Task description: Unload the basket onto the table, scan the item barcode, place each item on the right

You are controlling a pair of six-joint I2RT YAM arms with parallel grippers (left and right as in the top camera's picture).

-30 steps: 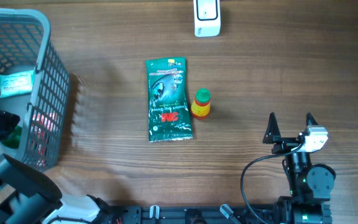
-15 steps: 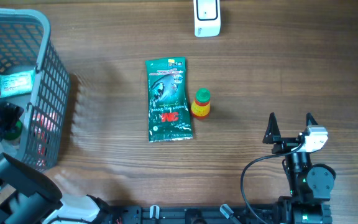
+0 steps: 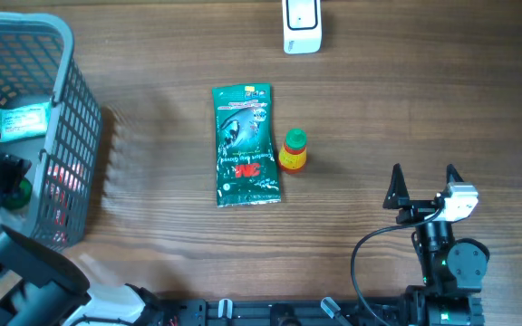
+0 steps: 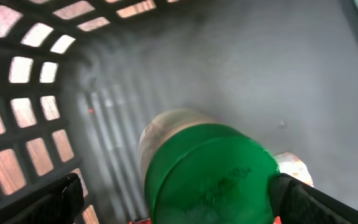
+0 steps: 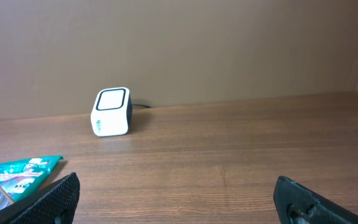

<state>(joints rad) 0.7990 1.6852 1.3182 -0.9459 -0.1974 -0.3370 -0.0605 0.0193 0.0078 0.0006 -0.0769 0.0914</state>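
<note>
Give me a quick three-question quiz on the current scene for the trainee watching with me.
1. True or false: the right end effector is holding the green pouch.
2. Where is the left end effector? A: inside the basket. B: over the white scanner. C: beside the pouch.
3. What colour is the cap between the left end effector's fingers?
Key: 1 false, it is open and empty, apart from the pouch. 2 A. 3 green.
</note>
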